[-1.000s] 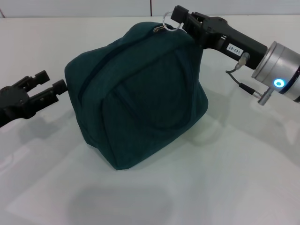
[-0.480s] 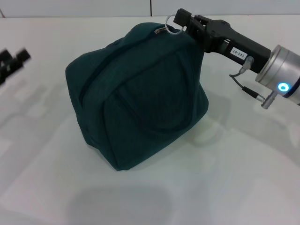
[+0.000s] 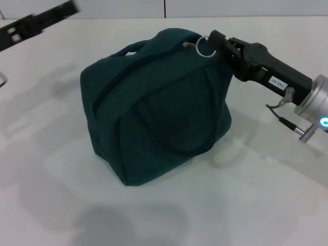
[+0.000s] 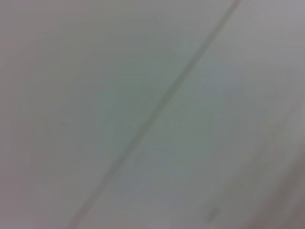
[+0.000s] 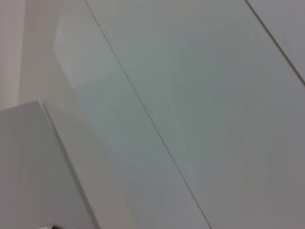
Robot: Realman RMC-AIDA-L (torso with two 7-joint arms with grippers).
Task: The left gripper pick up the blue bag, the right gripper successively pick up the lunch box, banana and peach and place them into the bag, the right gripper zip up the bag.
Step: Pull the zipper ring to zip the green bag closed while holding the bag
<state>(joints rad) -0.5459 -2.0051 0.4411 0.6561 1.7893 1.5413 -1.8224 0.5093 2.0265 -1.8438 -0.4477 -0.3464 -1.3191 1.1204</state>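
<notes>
The blue bag (image 3: 159, 107) stands zipped shut in the middle of the white table (image 3: 256, 200), with one loop handle (image 3: 134, 49) sticking up at its top. My right gripper (image 3: 215, 41) is at the bag's top right corner, shut on the silver ring zipper pull (image 3: 206, 47). Far off at the top left, well clear of the bag, my left gripper (image 3: 48, 16) is a blurred black shape. The lunch box, banana and peach are hidden from view. Both wrist views show only pale blank surfaces.
The white table stretches around the bag on all sides. A wall with a thin dark seam (image 3: 165, 7) runs behind the table's far edge. The right arm's silver cylinder (image 3: 318, 105) hangs over the table at the right.
My left gripper has swung up and away from the bag's left side to the far top left. The right gripper has moved right and slightly down with the ring, and the bag has shifted a little right.
</notes>
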